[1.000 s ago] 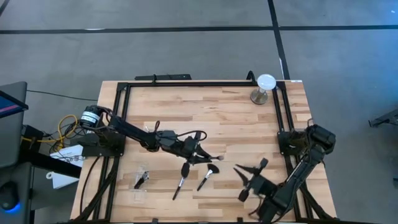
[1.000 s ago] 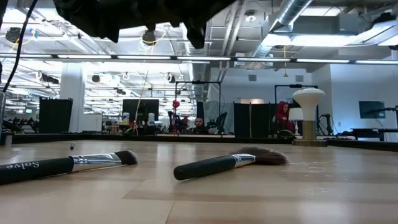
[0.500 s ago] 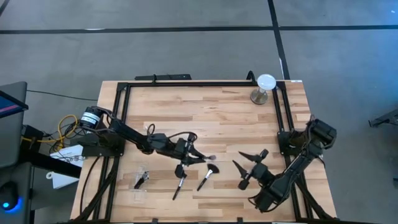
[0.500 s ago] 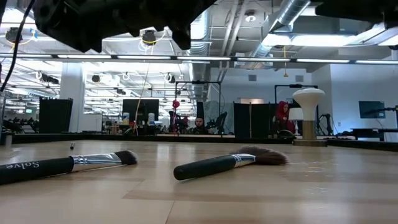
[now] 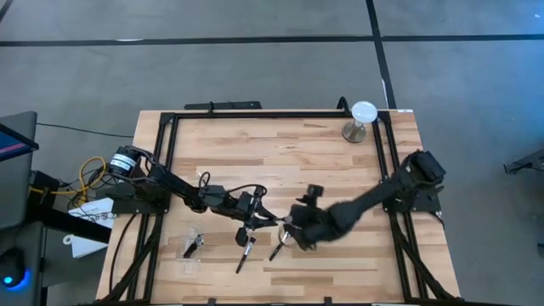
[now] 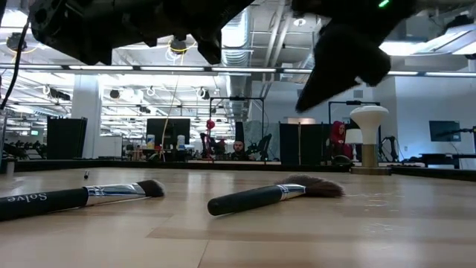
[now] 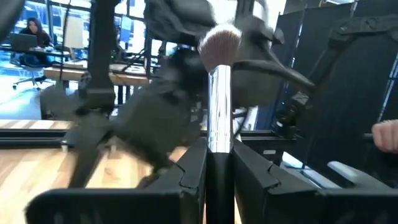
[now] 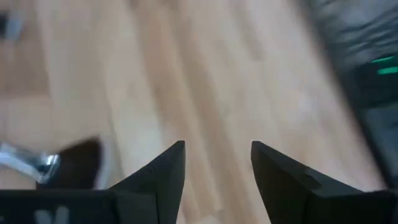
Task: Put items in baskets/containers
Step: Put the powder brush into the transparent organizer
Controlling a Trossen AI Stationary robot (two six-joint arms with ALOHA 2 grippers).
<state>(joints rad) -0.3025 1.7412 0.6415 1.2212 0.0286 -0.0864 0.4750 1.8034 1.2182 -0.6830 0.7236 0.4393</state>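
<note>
- Dark fingers of the left hand [image 7: 219, 168] clamp a silver-ferruled brush [image 7: 219, 93], arm stretched high over mid-table.
- Right hand [image 8: 217, 165] is part open, reaching in just beside it.
- Two brushes [image 6: 271, 195] lie on the wooden table [image 5: 280, 149] below.

Wooden table top [image 5: 280, 149], light planks, bordered by a black metal frame [image 5: 255, 114]. At its far right corner, a round white disc on a metal stand [image 5: 360, 120], upright; same piece shows in the low view as a white dome on a pale post [image 6: 369, 134]. Grey floor [image 5: 255, 59] around the table, crossed by dark lines. Off the table's left edge, yellow cables [image 5: 89, 174] and a dark screen [image 5: 15, 136]. Beyond the table, an open hall: ceiling ducts [image 6: 349, 18], dark partitions [image 6: 301, 141], seated people far back [image 6: 238, 149], one person at a desk [image 7: 28, 34].
</note>
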